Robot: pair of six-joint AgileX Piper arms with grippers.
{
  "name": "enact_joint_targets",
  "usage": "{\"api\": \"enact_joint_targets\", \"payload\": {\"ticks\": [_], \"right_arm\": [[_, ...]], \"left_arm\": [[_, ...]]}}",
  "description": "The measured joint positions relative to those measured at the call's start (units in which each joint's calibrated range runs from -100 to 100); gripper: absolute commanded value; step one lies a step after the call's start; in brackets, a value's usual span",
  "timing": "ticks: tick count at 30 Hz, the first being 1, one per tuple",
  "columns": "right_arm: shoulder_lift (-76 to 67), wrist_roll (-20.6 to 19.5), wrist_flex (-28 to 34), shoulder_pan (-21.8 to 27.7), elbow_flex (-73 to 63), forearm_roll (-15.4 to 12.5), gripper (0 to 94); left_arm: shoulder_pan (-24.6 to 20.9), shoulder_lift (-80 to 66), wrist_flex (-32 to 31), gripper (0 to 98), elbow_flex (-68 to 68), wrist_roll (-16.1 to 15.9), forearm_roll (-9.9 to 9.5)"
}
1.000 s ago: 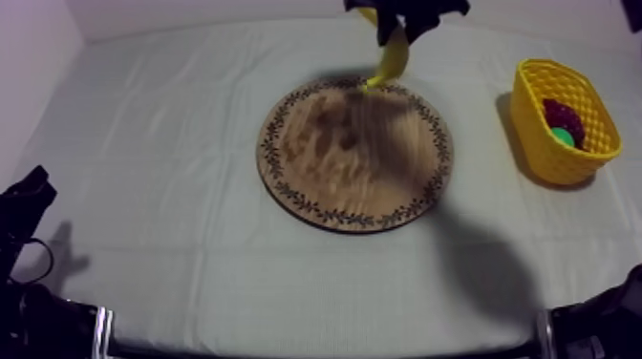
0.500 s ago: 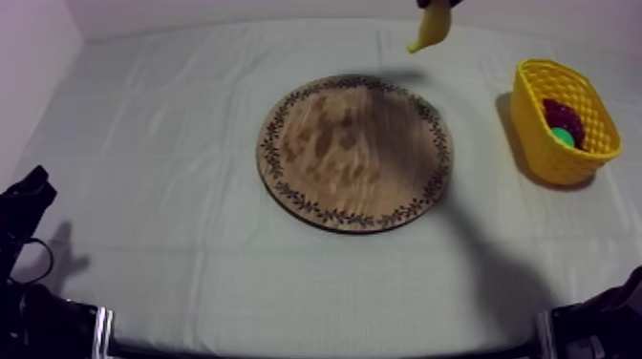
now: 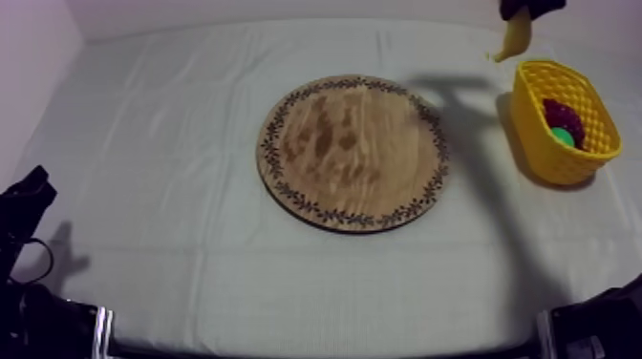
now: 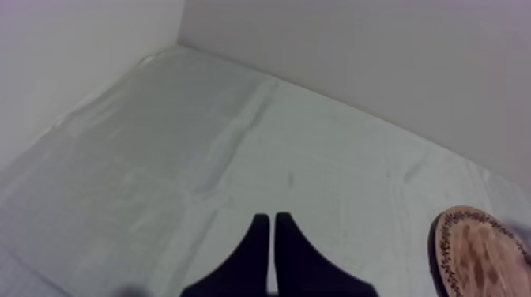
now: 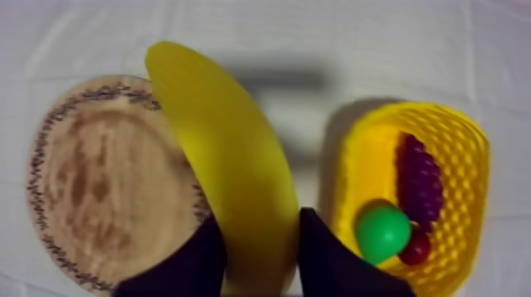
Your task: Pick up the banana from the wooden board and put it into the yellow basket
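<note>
My right gripper (image 3: 527, 8) hangs high at the far right, shut on the yellow banana (image 3: 517, 39), which dangles just beyond the left rim of the yellow basket (image 3: 536, 124). From the right wrist, the banana (image 5: 225, 174) sits clamped between my fingers (image 5: 193, 261), above the gap between the bare wooden board (image 5: 87, 182) and the basket (image 5: 355, 166). The basket holds purple grapes (image 5: 423, 186), a green pear (image 5: 382, 232) and a small red fruit (image 5: 416, 247). My left gripper (image 4: 273, 229) lies shut as a narrow wedge over the cloth, far to the left of the board.
The round wooden board (image 3: 353, 151) with its patterned rim lies mid-table with nothing on it. My left arm (image 3: 24, 205) rests low at the left edge. White walls close off the far and left sides of the table.
My right gripper has carried the banana up off the board's far edge and rightward, now reaching the basket's left rim. The left arm has stayed still.
</note>
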Motion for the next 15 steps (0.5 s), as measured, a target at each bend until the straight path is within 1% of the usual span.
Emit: {"api": "enact_joint_targets", "payload": {"ticks": [10, 15], "right_arm": [[-6.31, 3.74, -2.72, 7.62, 10.75, 1.46, 22.7], [-8.46, 5.74, -5.02, 11.41, 15.82, 2.71, 22.7]], "left_arm": [[0.0, 0.0, 0.0, 0.1, 0.0, 0.0, 0.0], [0.0, 0.0, 0.0, 0.1, 0.0, 0.0, 0.0]]}}
